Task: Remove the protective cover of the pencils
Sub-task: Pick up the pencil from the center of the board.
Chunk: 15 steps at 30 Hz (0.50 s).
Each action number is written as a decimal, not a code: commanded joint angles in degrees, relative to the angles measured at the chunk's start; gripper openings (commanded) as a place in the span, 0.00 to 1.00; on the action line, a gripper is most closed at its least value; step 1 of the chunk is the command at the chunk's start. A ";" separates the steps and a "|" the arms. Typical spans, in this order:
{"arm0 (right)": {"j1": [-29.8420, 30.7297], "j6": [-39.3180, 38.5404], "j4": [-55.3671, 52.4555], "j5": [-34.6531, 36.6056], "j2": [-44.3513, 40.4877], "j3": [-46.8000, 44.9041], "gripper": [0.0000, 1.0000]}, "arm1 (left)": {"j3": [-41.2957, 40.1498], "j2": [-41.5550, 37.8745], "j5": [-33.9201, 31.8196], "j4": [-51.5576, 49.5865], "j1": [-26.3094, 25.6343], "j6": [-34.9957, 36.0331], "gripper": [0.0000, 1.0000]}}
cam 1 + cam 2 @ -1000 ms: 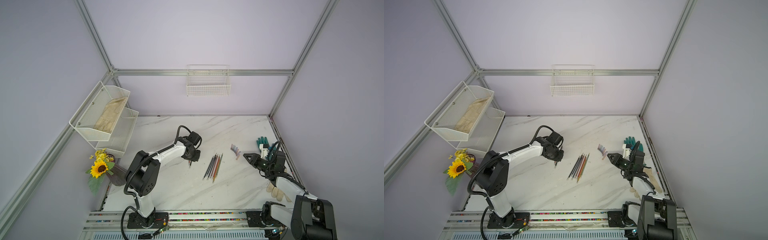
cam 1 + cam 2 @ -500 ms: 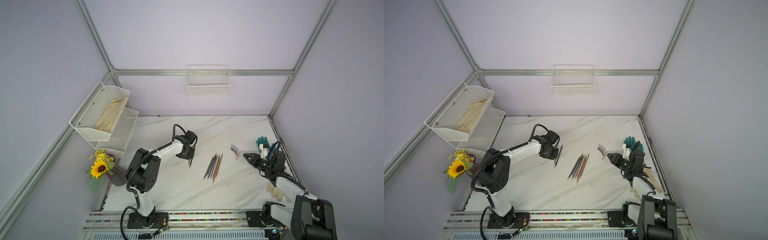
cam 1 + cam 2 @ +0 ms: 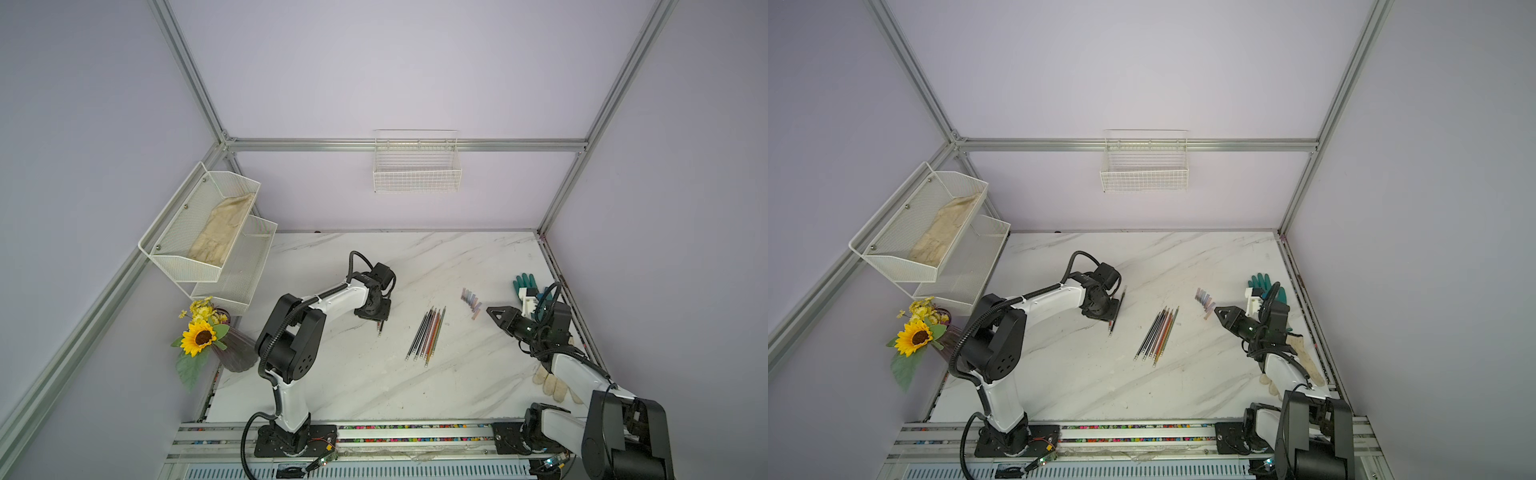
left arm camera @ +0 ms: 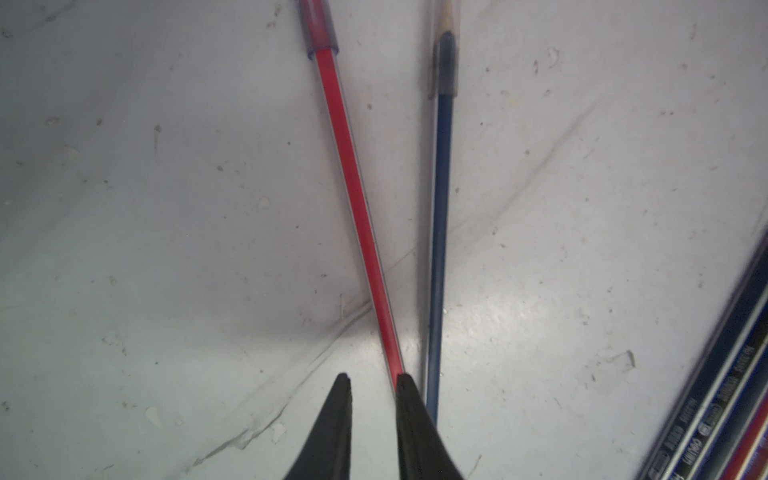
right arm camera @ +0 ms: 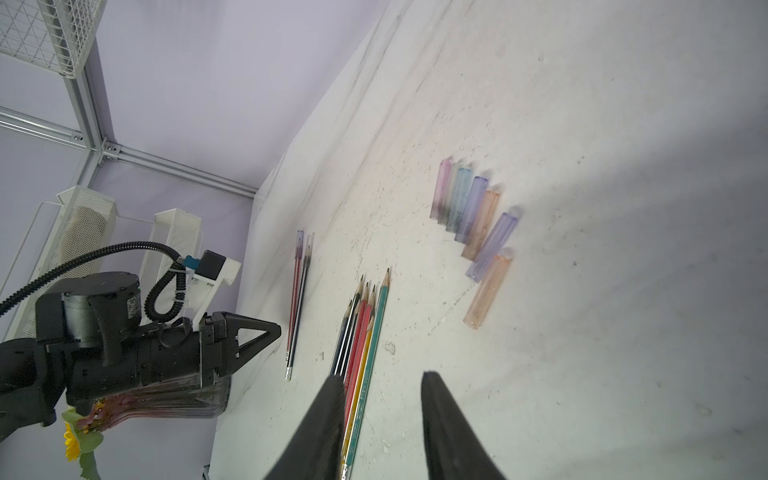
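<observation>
Two pencils lie apart from the rest, a red pencil (image 4: 353, 199) and a dark blue pencil (image 4: 440, 216). Each has a clear protective cover (image 4: 322, 25) on its tip. My left gripper (image 4: 372, 378) is low over them, jaws a narrow gap apart with bare table between. One fingertip (image 4: 405, 384) overlaps the red pencil's shaft. A bundle of bare pencils (image 3: 428, 334) (image 5: 361, 328) lies mid-table. Several removed covers (image 3: 471, 301) (image 5: 478, 224) lie in a row beyond it. My right gripper (image 3: 492, 311) (image 5: 383, 377) hovers open and empty, near that row.
A green glove (image 3: 525, 284) and a beige glove (image 3: 552, 382) lie along the table's right edge, by my right arm. A vase of sunflowers (image 3: 203, 336) and tiered mesh shelves (image 3: 208, 232) stand at the left. A wire basket (image 3: 417, 166) hangs on the back wall.
My left gripper has shifted slightly left, then nearer the front, over the two capped pencils, and its wrist has turned. The right arm has not moved.
</observation>
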 commanded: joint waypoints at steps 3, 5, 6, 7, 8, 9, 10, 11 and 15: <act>0.11 -0.35 1.96 0.14 -0.32 -0.92 0.35 | 2.30 0.85 1.18 1.20 -0.06 -0.52 0.22; 0.16 -0.35 1.97 0.14 -0.33 -0.85 0.35 | 2.27 1.08 1.09 1.25 -0.06 -0.52 0.22; 0.16 -0.35 2.03 0.14 -0.28 -0.91 0.35 | 2.27 1.15 1.09 1.33 -0.06 -0.52 0.22; 0.14 -0.37 2.05 0.14 -0.34 -0.87 0.35 | 2.25 1.21 1.18 1.28 -0.04 -0.52 0.22; 0.18 -0.35 2.05 0.14 -0.35 -0.89 0.35 | 2.24 1.35 1.11 1.28 -0.06 -0.52 0.22; 0.25 -0.35 2.05 0.14 -0.35 -0.87 0.35 | 2.32 1.43 1.09 1.28 -0.05 -0.52 0.22; 0.18 -0.30 2.05 0.14 -0.31 -0.85 0.35 | 2.44 1.48 1.16 1.31 -0.06 -0.52 0.21; 0.21 -0.36 2.05 0.14 -0.20 -0.88 0.35 | 2.50 1.53 1.18 1.28 -0.03 -0.52 0.22; 0.22 -0.37 2.13 0.13 -0.10 -0.82 0.35 | 2.68 1.94 1.53 1.34 -0.06 -0.44 0.22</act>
